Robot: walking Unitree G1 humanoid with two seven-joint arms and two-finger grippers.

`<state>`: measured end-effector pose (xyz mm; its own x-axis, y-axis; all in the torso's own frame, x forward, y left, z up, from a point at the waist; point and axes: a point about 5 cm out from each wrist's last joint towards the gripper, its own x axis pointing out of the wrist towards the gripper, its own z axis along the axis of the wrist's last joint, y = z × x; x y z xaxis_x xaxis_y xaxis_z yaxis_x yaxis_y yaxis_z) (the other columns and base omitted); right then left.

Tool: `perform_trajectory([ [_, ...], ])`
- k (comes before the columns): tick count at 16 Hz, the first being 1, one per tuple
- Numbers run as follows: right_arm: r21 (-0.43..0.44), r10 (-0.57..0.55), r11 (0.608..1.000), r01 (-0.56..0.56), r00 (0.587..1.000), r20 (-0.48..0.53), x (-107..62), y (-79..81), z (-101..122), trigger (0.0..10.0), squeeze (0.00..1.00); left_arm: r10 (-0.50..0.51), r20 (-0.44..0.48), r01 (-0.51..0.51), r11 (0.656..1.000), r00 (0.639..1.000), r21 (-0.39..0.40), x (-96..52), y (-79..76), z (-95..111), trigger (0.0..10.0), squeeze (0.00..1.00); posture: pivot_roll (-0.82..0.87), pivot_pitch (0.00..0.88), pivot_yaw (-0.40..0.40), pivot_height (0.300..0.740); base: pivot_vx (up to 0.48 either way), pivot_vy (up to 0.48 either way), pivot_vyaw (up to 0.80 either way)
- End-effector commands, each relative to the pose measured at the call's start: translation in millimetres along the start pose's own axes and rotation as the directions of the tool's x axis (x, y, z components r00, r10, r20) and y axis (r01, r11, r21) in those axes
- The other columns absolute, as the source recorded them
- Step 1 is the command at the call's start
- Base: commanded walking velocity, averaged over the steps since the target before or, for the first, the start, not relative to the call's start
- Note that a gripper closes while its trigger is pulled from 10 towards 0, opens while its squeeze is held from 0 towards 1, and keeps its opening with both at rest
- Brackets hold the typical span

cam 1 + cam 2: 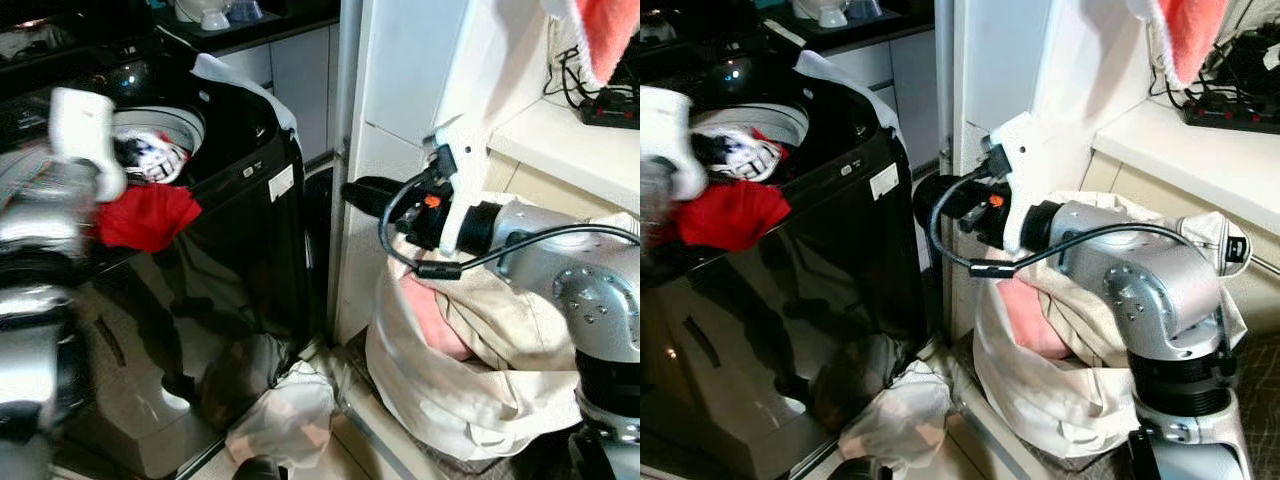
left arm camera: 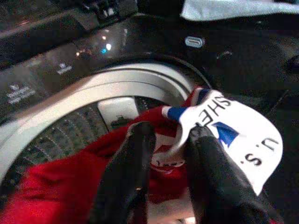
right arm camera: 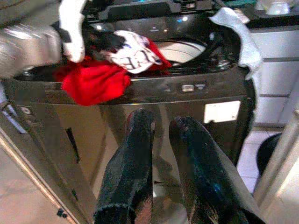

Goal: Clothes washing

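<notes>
Left pincer (image 2: 166,154) is at the rim of the black top-loading washing machine (image 1: 240,230), its fingers closed on a red, white and blue garment (image 2: 219,135) that lies partly in the drum (image 2: 70,126). A red cloth (image 1: 145,215) drapes over the machine's front edge just beside it. Right pincer (image 3: 161,154) hangs in open air facing the machine's front, fingers narrowly parted and holding nothing. A cream laundry bag (image 1: 470,370) with pink fabric inside stands on the floor beside the machine, under the right arm.
</notes>
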<state>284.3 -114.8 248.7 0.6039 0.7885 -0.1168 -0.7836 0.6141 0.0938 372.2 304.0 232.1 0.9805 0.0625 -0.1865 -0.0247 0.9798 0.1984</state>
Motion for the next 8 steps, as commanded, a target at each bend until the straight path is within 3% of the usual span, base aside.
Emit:
perform_trajectory([
  [1, -0.005, -0.019, 1.0, 0.019, 1.0, 0.005, -1.6, -3.4, 4, 10.0, 0.0, -0.11, -0.02, 0.111, 0.993, 0.994, 0.03, -7.7, -5.0, 11, 10.0, 1.0, 0.08, 0.0, 0.05, 0.74, 0.0, 0.0, 0.0],
  [5, -0.017, -0.022, 1.0, 0.021, 1.0, -0.004, -1.7, -5.0, 4, 10.0, 0.0, -0.147, -0.072, 0.16, 0.963, 0.986, 0.215, -22.0, 6.1, 31, 10.0, 1.0, 0.08, 0.0, 0.053, 0.74, 0.0, 0.0, 0.0],
  [6, -0.019, -0.021, 1.0, 0.021, 1.0, -0.006, -2.2, -5.3, 4, 10.0, 0.0, -0.14, -0.072, 0.155, 0.94, 0.988, 0.302, -28.3, 13.6, 40, 10.0, 0.6, 0.08, 0.0, 0.053, 0.74, 0.0, 0.0, 0.0],
  [7, -0.02, -0.023, 1.0, 0.023, 1.0, -0.009, -2.6, -5.6, 4, 10.0, 0.0, -0.148, -0.069, 0.162, 0.934, 0.987, 0.319, -32.0, 16.3, 45, 10.0, 0.01, 0.08, 0.0, 0.055, 0.74, 0.0, 0.0, 0.0],
  [8, -0.021, -0.023, 1.0, 0.023, 1.0, -0.011, -2.9, -5.4, 3, 10.0, 0.0, -0.175, -0.05, 0.182, 0.928, 0.983, 0.324, -35.8, 18.3, 50, 10.0, 0.0, 0.08, 0.0, 0.057, 0.74, 0.0, 0.0, 0.0],
])
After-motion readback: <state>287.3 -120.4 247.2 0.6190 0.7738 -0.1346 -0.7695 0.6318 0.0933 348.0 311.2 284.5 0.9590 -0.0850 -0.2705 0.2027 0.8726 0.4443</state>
